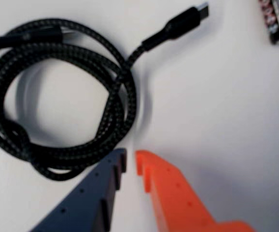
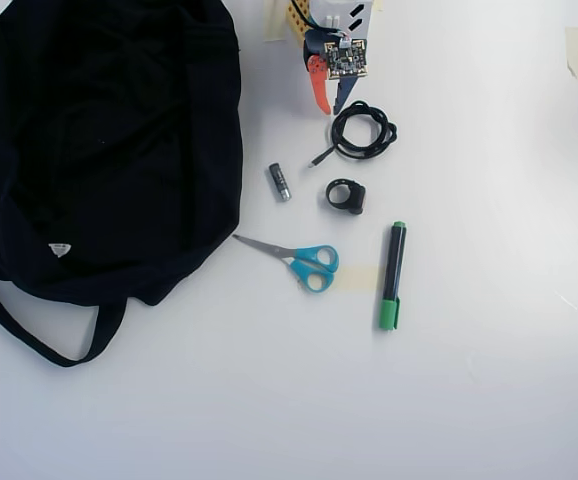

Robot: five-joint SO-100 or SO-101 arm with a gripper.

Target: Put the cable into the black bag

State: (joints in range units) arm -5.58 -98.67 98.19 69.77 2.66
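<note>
The black braided cable (image 1: 125, 96) lies coiled on the white table, its USB plug (image 1: 183, 21) pointing up right in the wrist view. In the overhead view the cable (image 2: 381, 145) sits just right of and below my gripper (image 2: 332, 110). My gripper (image 1: 131, 162) has a blue finger and an orange finger. The tips stand almost together, holding nothing, just beside the coil's near edge. The black bag (image 2: 109, 150) lies flat at the left in the overhead view, well apart from the cable. It is out of the wrist view.
A small battery (image 2: 280, 182) lies between bag and cable and shows in the wrist view (image 1: 277, 19). A black ring-shaped part (image 2: 346, 195), blue-handled scissors (image 2: 309, 265) and a green marker (image 2: 392, 275) lie below the cable. A tape strip (image 2: 577, 50) sits at top right.
</note>
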